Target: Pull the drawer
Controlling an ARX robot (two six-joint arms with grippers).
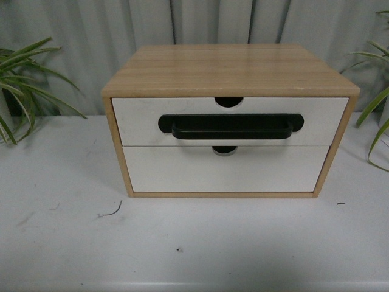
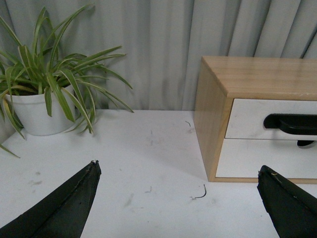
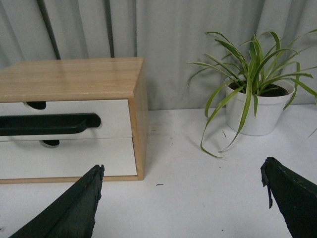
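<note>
A wooden cabinet (image 1: 231,70) stands on the white table (image 1: 194,243), facing me. Its upper drawer (image 1: 140,118) has a white front, a wide black bar handle (image 1: 231,126) and a half-round notch in the top edge; it sits shut, flush with the cabinet. The same drawer (image 2: 247,119) shows in the left wrist view, and the drawer (image 3: 114,111) with its handle (image 3: 49,124) in the right wrist view. Neither arm shows in the front view. My left gripper (image 2: 178,171) is open over bare table, left of the cabinet. My right gripper (image 3: 182,171) is open, off the cabinet's right corner.
Below the drawer sits a plain white drawer front (image 1: 225,170) without a handle. A potted plant (image 2: 44,94) stands left of the cabinet and another potted plant (image 3: 255,94) to its right. A grey curtain (image 1: 194,24) hangs behind. A small dark scrap (image 1: 111,212) lies on the table.
</note>
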